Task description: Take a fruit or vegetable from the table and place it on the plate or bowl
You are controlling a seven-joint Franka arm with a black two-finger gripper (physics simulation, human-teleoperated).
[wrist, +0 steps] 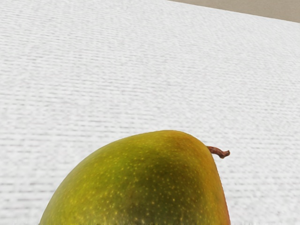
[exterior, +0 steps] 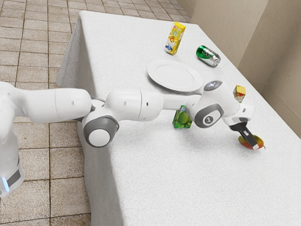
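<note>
Mango: on the table, just under the pincer
Pincer: apart or clamped, cannot tell
Plate: white, well apart from mango
Carton, can: print unreadable

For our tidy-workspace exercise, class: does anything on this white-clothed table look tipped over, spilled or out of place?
One thing: the green metal drinks can lies on its side beyond the round white plate, while the yellow juice carton near it stands upright. Nothing looks spilled or damaged.
</note>
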